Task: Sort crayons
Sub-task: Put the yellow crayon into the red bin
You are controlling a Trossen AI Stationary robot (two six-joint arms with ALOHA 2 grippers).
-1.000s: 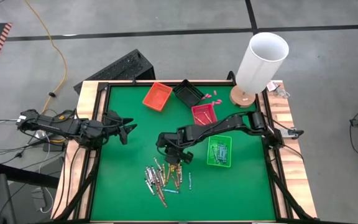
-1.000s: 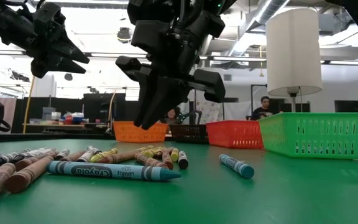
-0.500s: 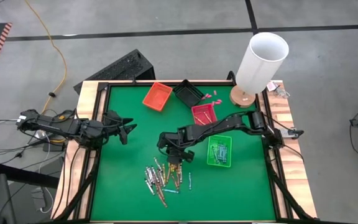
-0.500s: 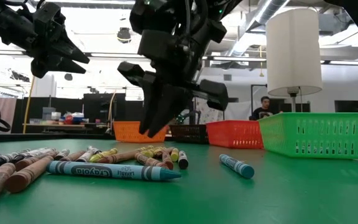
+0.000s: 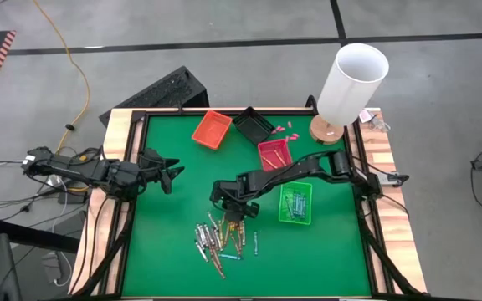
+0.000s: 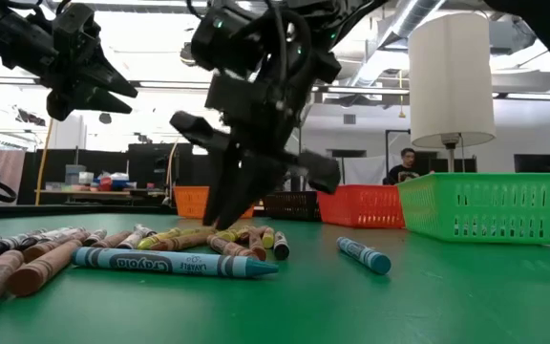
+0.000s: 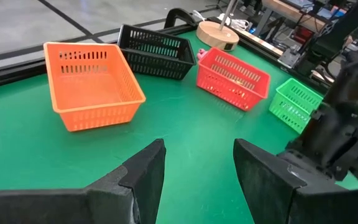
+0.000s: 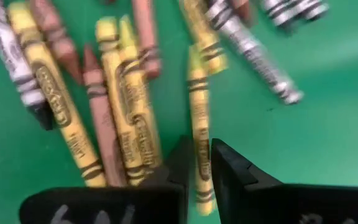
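Several crayons (image 5: 220, 238) lie in a loose pile on the green table near its front edge, in yellow, brown, grey and blue. A brown one lies nearest in the low view. My right gripper (image 5: 231, 214) points steeply down at the pile's far end, and its tips (image 6: 222, 222) are down among the crayons. It is open by a narrow gap (image 8: 199, 149), with a yellow crayon (image 8: 197, 106) running through the gap. My left gripper (image 5: 174, 174) waits open above the table's left side, holding nothing (image 7: 197, 162). My right gripper's two fingers (image 8: 182, 158) stand on either long side of the yellow crayon (image 8: 200, 186), coming from above and slanting. The crayon lies flat on the table. I cannot tell whether the fingers touch it.
At the far side stand an orange basket (image 5: 212, 129), a black basket (image 5: 253, 124) and a red basket (image 5: 274, 153). A green basket (image 5: 295, 203) holding some crayons sits to the right of the gripper. A white cylinder on a wooden base (image 5: 354, 79) occupies the far right corner.
My right gripper has come down onto the far end of the crayon pile and has rolled a little about its own axis. The gap between its fingers looks the same. The crayons have stayed where they lay.
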